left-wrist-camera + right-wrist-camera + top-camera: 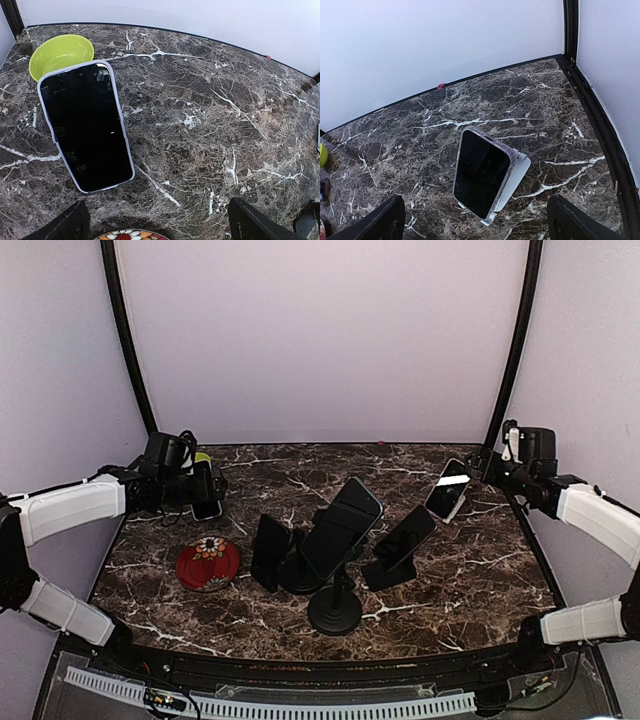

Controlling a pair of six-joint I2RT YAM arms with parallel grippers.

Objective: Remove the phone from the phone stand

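A phone in a clear case leans on a white stand at the table's back right, also seen in the top view. My right gripper is open, above and behind it, touching nothing; it sits at the far right in the top view. A second phone in a pale case is propped up at a slant at the back left with no stand visible. My left gripper is open and empty beside it, at the left in the top view.
Two more phones sit on black stands mid-table, one on a round pedestal base. Another dark stand is left of them. A red flowered plate and a green bowl are on the left.
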